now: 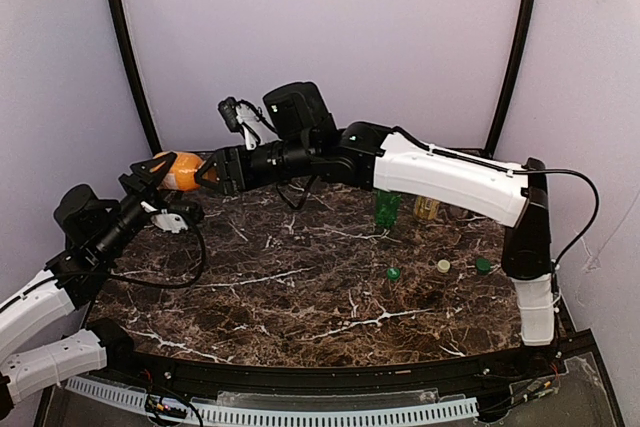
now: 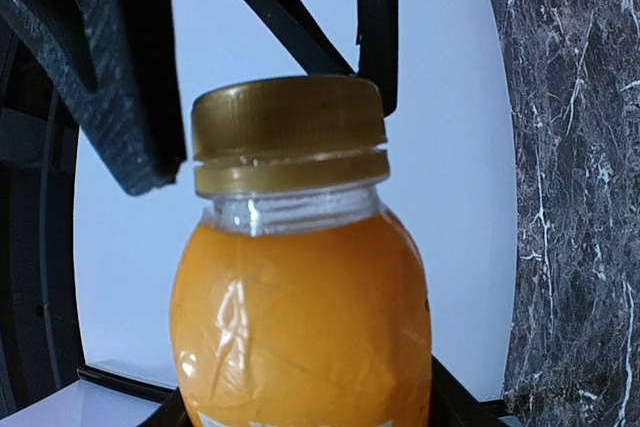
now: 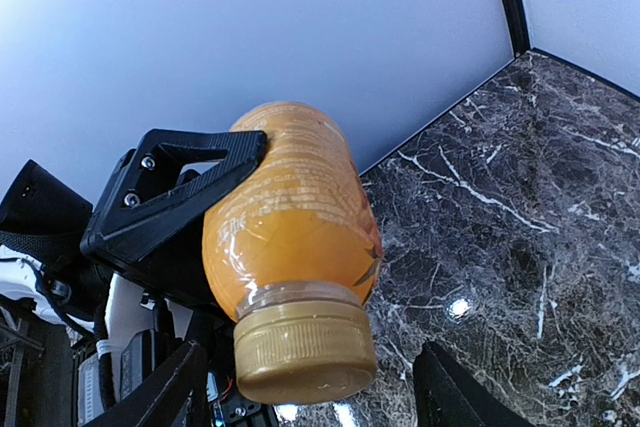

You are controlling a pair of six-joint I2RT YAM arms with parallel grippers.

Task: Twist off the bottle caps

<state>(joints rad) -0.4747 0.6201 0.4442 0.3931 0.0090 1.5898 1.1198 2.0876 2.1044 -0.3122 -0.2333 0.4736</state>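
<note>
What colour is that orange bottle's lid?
Dull gold cap on the orange bottle; clearest in left wrist view.

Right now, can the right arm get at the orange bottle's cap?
Probably yes: the left claw holds the orange bottle with its gold cap toward the right claw, whose open jaws flank it, nothing between.

Squat bottle (image 1: 180,169): above bench (image 1: 300,287), between your left pincer (image 1: 150,175) and right pincer (image 1: 205,175).
Caps (image 1: 443,266): before the standing bottles (image 1: 387,209).
</note>
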